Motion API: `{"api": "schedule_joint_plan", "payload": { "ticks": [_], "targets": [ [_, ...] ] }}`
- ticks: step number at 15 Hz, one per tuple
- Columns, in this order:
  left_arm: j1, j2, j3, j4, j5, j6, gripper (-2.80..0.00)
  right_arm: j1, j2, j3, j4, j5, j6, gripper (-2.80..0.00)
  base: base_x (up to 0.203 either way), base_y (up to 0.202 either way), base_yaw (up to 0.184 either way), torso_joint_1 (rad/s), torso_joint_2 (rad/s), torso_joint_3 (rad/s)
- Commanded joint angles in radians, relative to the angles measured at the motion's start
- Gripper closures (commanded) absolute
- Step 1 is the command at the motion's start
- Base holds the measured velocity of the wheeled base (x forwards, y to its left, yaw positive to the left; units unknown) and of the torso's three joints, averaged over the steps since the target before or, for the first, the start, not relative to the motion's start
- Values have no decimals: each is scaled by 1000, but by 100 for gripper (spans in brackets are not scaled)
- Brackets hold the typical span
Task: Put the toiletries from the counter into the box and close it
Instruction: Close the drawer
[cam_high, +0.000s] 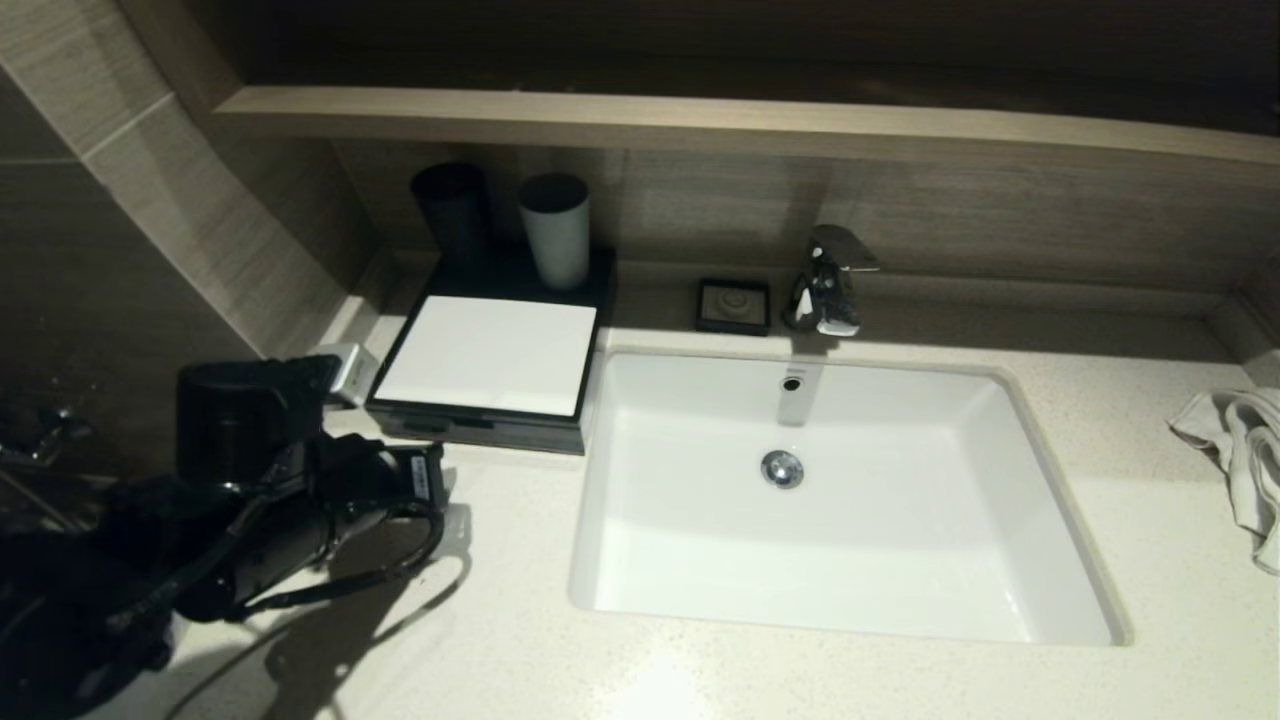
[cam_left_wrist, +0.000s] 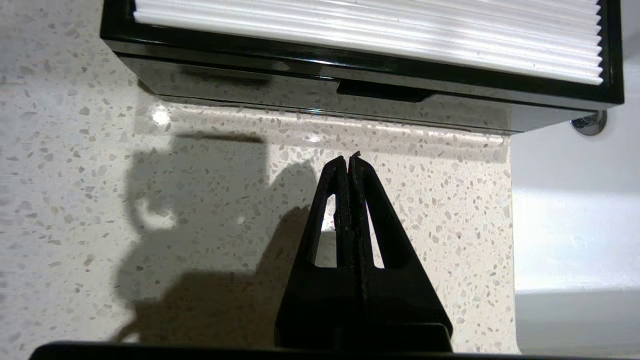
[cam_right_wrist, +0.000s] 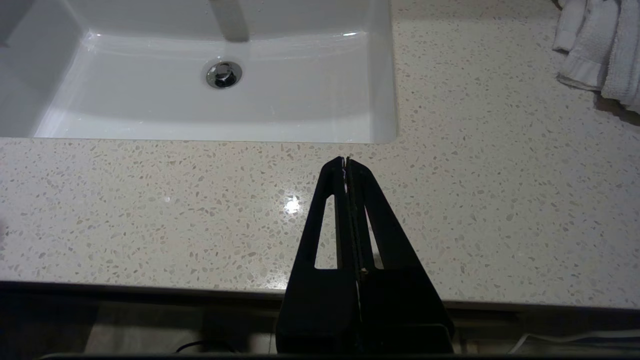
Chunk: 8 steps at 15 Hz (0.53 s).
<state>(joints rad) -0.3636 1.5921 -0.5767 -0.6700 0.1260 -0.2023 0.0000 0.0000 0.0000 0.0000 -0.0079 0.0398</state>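
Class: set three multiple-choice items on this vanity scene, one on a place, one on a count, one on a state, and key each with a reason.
1. Where is the towel?
A. In the sink
B. On the counter, at the robot's right
C. On the box

2. How many cups stand behind the box?
A. One
B. Two
C. Four

3. How do the left gripper jaws stand?
A. Shut, empty
B. Wide open
C. Shut on a packet

Key:
1 B: it lies crumpled on the counter, right of the sink.
2 B: one black cup, one grey cup.
3 A: the jaws meet with nothing between, just short of the box front.
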Motion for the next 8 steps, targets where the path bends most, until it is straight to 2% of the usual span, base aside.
{"api": "schedule_joint_plan", "payload": {
  "ticks": [1,8],
  "targets": [
    [1,-58,26,-3,2,28,0,0,2,0,0,0,2,0,0,0,0,0,0,0],
    [21,-222,85,33,12,74,0,0,2,0,0,0,2,0,0,0,0,0,0,0]
  ]
}}
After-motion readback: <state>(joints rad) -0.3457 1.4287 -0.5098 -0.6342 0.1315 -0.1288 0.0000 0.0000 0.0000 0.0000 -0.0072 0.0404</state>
